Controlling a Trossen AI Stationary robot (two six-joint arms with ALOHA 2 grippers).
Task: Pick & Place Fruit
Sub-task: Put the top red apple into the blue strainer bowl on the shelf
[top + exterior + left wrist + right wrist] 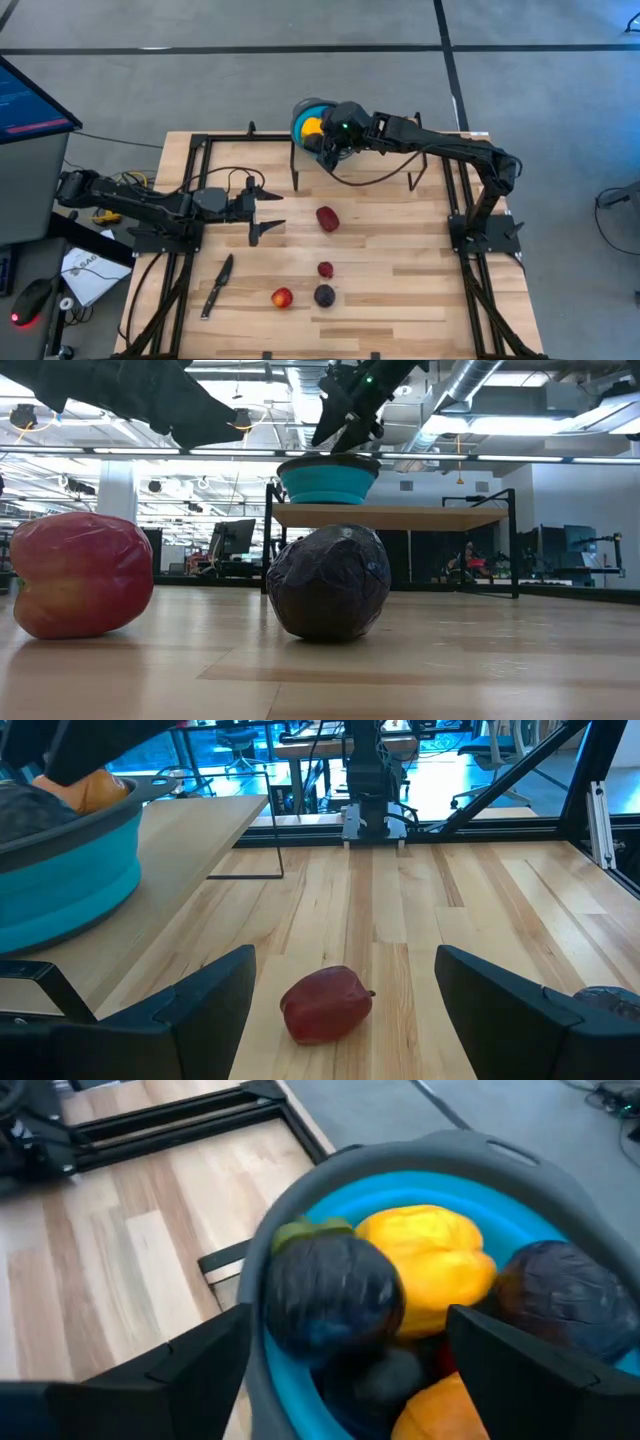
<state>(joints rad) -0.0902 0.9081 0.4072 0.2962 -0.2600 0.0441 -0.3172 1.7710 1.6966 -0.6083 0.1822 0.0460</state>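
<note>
My left gripper [268, 211] [345, 955] is open, high over the table, with a red fruit [327, 218] [325, 1005] lying just ahead of its fingers. My right gripper [330, 140] [348, 1315] is open above the teal bowl [300, 118] [330, 1190] on a raised shelf. The bowl holds dark purple fruit [330, 1295], a yellow one [430, 1265] and an orange one [445, 1415]. A small red fruit [325, 269], a dark purple one [324, 295] [330, 582] and a red-and-yellow one [282, 297] [80, 575] rest on the table.
A dark knife [217, 285] lies on the table near the left arm's base. The wooden shelf [390, 515] [190, 830] carrying the bowl stands on thin black legs at the far edge. Black frame rails [190, 180] run along the table's sides.
</note>
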